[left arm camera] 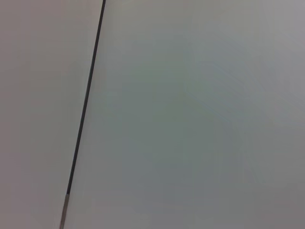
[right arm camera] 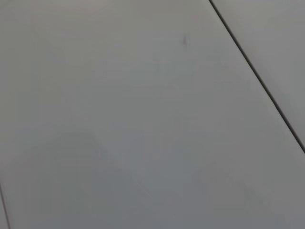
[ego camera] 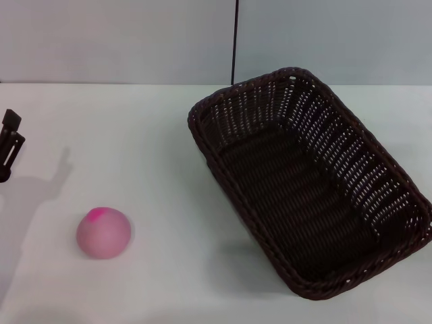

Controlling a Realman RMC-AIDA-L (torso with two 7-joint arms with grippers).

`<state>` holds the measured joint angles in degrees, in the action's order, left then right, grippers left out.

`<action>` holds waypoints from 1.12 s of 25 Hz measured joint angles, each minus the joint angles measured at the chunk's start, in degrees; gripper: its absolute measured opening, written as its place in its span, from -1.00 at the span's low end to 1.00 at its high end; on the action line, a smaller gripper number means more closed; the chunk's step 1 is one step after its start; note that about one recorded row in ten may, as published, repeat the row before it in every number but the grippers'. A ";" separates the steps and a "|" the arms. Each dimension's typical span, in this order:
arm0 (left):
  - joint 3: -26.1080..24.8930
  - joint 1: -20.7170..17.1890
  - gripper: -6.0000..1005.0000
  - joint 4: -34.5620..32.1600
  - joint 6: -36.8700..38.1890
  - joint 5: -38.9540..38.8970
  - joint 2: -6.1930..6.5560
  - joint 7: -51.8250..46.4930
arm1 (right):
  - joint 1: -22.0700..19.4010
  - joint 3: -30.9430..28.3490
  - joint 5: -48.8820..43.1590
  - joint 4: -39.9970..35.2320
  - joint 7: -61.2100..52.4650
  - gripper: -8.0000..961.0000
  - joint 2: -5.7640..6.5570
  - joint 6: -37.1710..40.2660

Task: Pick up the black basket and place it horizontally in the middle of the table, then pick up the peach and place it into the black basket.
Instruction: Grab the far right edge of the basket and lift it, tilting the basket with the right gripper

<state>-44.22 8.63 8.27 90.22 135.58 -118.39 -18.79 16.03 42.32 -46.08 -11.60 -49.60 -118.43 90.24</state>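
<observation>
A: Start with the biggest thing. Where is the table (ego camera: 155, 135)?

B: It fills nearly the whole head view, plain white, running up to a pale wall with a dark vertical seam at the top centre.

A: And the black basket (ego camera: 307, 179)?

B: It fills the right half of the frame, sitting skewed, its long axis running from upper centre down to the lower right corner. So it is neither level across nor central yet. It stands empty.

A: How would it handle?

B: I judge it light for its bulk and fairly stiff, with some give in the open weave. The braided rim looks the best hold: pinch one long side at mid-length, so it hangs balanced and does not swing.

A: The peach (ego camera: 103, 233)?

B: Lower left, well apart from the basket, magenta patch upward. Round and probably smooth, so it could roll or slip; close across its widest part, from above.

A: The grippers?

B: The left gripper (ego camera: 9, 145) pokes in at the left edge, above the peach; I cannot tell how its fingers stand. The right gripper is not visible. Both wrist views show only blank pale surface with a dark seam.
</observation>
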 joint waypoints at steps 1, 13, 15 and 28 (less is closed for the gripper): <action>-0.01 0.03 0.68 0.07 0.04 -0.01 0.01 0.05 | -0.02 -0.09 0.01 -0.01 -0.11 0.36 0.02 -0.04; -0.08 0.27 0.68 0.03 -0.04 0.01 0.08 -0.16 | -3.01 -0.97 -2.01 -4.96 -5.66 0.36 1.26 -0.12; -0.08 0.30 0.68 0.02 0.00 0.03 0.09 -0.14 | -3.58 -0.95 -4.08 -7.13 -6.96 0.36 1.40 0.11; -0.45 -0.76 0.68 -0.01 1.16 0.25 0.21 -0.59 | -3.14 -14.09 -49.12 -53.08 -64.67 0.36 6.27 3.88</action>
<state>-44.67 7.87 8.26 91.38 135.83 -118.17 -19.37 12.90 28.23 -95.20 -64.68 -114.27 -112.16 94.12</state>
